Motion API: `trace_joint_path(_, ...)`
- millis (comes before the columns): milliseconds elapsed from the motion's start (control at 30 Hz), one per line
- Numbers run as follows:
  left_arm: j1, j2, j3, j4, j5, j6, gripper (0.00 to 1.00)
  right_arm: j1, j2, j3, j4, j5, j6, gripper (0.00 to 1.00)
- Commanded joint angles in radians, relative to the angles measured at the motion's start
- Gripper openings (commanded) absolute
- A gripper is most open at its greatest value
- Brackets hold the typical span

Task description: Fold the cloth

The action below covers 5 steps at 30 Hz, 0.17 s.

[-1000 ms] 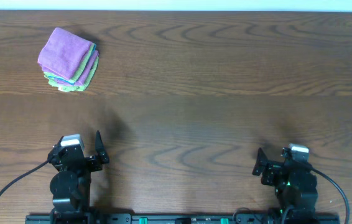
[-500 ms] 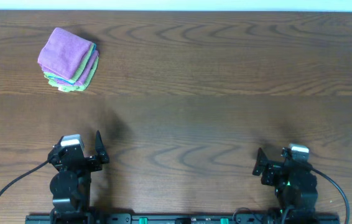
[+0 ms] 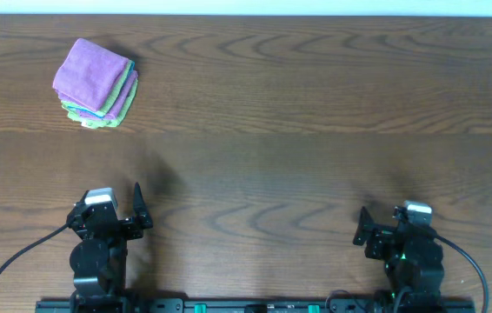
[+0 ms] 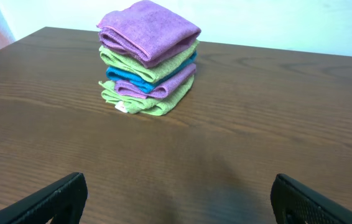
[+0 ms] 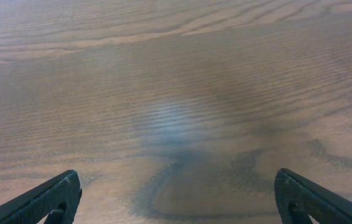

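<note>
A stack of folded cloths (image 3: 96,83), purple on top with green, blue and purple layers below, sits at the far left of the wooden table; it also shows in the left wrist view (image 4: 148,57). My left gripper (image 3: 138,205) is open and empty at the near left, far from the stack; its finger tips frame bare wood in its wrist view (image 4: 177,199). My right gripper (image 3: 361,224) is open and empty at the near right, over bare wood in its wrist view (image 5: 177,198).
The brown wooden table (image 3: 298,130) spans the whole view, with a pale wall strip along its far edge. Cables run from both grippers toward the front edge.
</note>
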Motion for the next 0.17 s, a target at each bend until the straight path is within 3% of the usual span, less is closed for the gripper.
trace_joint_path(0,-0.004,-0.006,-0.024,-0.008,0.004,0.011,0.96,-0.01,-0.011,-0.008,-0.001,-0.002,0.01,0.99)
trace_joint_path(133,-0.004,-0.006,-0.024,-0.008,0.004,0.011,0.95,-0.01,-0.011,-0.008,-0.001,-0.001,0.01,0.99)
